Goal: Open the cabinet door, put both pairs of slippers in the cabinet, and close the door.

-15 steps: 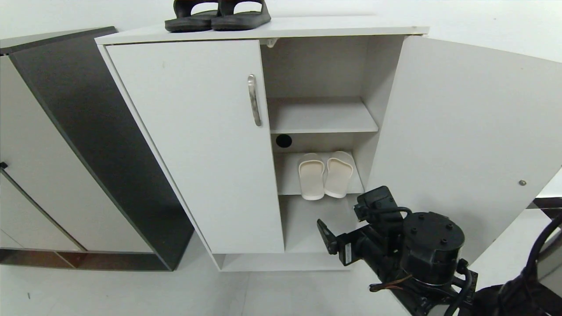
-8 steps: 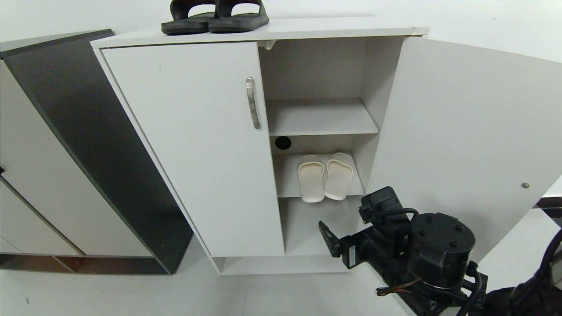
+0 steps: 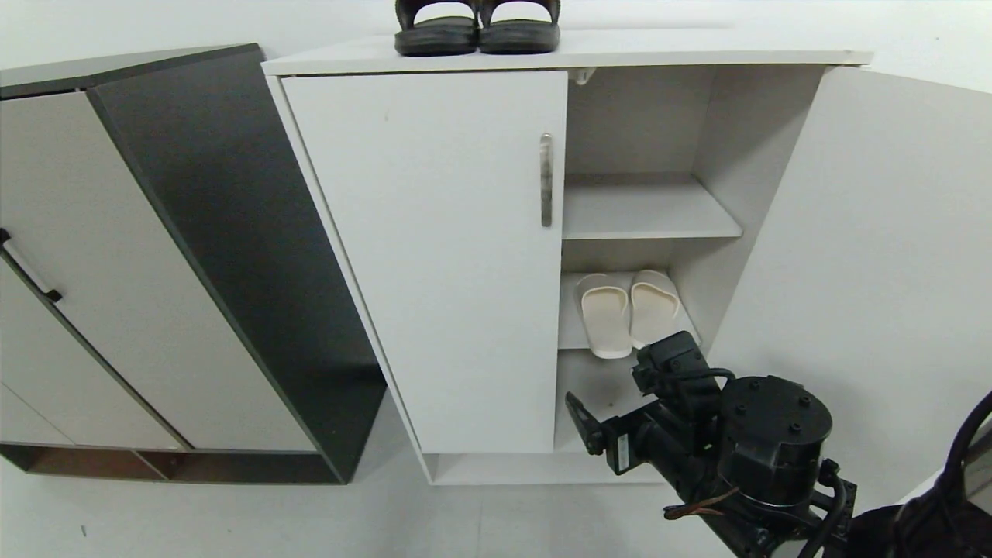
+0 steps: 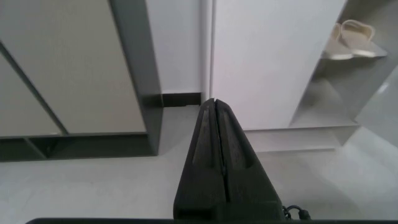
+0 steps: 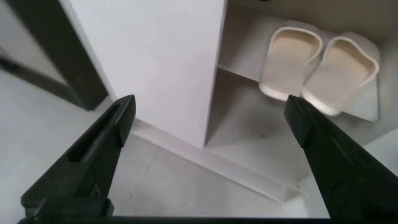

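1. Cabinet [image 3: 697,56]: white, 2 doors. Right door [image 3: 876,256] swung wide, so you have access to the right-hand shelves. Left door [image 3: 449,256] shut, handle [image 3: 546,180] at its inner edge.
2. White slippers [image 3: 628,310]: pair, side by side and touching, on the mid shelf inside, toes inward. Judged stowed; set towards the shelf's front, so you can see them past the left door.
3. Black slippers [image 3: 477,31]: pair, side by side on the cabinet top, above the left door. Not yet stowed, so probably your next pick. Upper shelf [image 3: 643,213] is bare, a likely spot for them.
4. Right gripper [image 5: 210,106]: fingers spread wide, holding nothing. Low, in front of the bottom compartment [image 3: 597,395], below the white pair. Judged ready for a new grasp, but you've a long lift up to the top.
5. Left gripper [image 4: 213,106]: fingers pressed together, nothing between. Parked low, facing the foot of the left door, clear of the opening.
6. Dark cabinet [image 3: 232,232]: just beside, robot's left. Not part of the job.
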